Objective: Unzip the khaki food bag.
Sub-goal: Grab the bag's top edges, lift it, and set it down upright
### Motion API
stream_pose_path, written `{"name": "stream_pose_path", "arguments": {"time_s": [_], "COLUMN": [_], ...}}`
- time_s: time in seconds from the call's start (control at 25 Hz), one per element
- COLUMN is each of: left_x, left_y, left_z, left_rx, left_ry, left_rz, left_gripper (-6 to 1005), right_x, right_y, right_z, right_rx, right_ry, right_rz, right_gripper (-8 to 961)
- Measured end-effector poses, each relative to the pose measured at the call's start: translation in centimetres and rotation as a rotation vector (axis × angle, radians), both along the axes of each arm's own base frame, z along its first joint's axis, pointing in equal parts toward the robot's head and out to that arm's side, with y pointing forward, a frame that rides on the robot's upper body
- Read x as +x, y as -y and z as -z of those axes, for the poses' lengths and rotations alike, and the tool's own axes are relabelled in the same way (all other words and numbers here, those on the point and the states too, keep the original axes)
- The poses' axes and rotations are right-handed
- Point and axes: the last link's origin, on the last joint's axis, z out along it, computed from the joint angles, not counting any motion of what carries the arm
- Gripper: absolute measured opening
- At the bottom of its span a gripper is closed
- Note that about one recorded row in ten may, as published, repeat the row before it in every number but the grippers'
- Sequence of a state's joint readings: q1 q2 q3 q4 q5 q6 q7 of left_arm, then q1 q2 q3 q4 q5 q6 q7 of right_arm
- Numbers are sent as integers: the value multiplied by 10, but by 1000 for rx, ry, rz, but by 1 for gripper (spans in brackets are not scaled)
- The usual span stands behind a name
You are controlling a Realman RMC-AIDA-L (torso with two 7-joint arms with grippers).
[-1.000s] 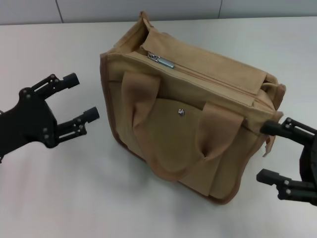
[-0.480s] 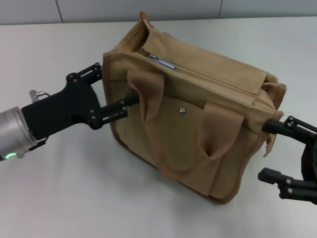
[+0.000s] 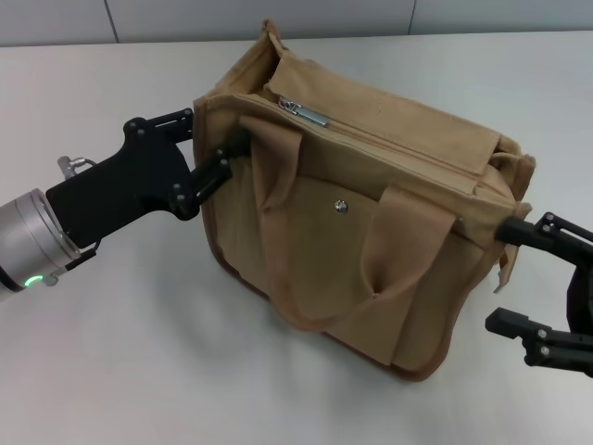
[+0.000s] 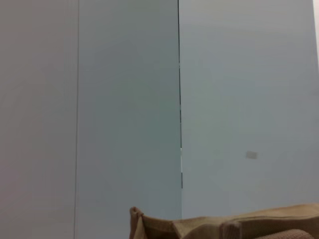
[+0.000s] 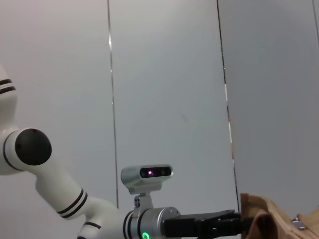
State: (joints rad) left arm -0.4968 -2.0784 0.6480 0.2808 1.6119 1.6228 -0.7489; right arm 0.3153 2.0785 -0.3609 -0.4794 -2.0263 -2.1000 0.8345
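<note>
The khaki food bag (image 3: 371, 213) stands on the white table, its front pocket with the metal snap (image 3: 340, 209) facing me. Its top zipper is shut, with the silver pull (image 3: 311, 115) at the bag's left end. One handle (image 3: 306, 269) hangs down the front. My left gripper (image 3: 206, 141) is closing at the bag's upper left corner, with one finger (image 3: 176, 120) by the end wall and the other (image 3: 220, 165) against the front handle. My right gripper (image 3: 511, 276) is open just beside the bag's right end. The bag's top also shows in the left wrist view (image 4: 224, 226) and the right wrist view (image 5: 264, 219).
The white table (image 3: 130, 352) spreads around the bag, with a grey wall (image 3: 185, 19) along its far edge. The right wrist view shows my left arm (image 5: 149, 219) reaching to the bag.
My left gripper has moved right from open table to the bag's upper left corner, pushing the front handle aside. The right gripper has barely moved.
</note>
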Motion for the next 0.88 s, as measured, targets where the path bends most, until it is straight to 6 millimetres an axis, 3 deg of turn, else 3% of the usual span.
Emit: {"name": "stream_pose_path", "arguments": {"time_s": [0.08,0.56,0.88], "left_x": [-1,-2,10], "left_y": [0,-1,-15], "left_z": [1,-2,-25], "left_rx": [1,73,138], "left_ry": [-1,17,6], "left_rz": [-5,-14,69], "left_gripper": [469,29,33], "right_x": [1,3,6], "right_y": [0,1,-10], "right_z": [-1,-4,-17], "right_rx": [6,44,228], "right_ry": [-2,-15,-151], "right_rz": [5,27,133], "right_gripper": [839,839,839]}}
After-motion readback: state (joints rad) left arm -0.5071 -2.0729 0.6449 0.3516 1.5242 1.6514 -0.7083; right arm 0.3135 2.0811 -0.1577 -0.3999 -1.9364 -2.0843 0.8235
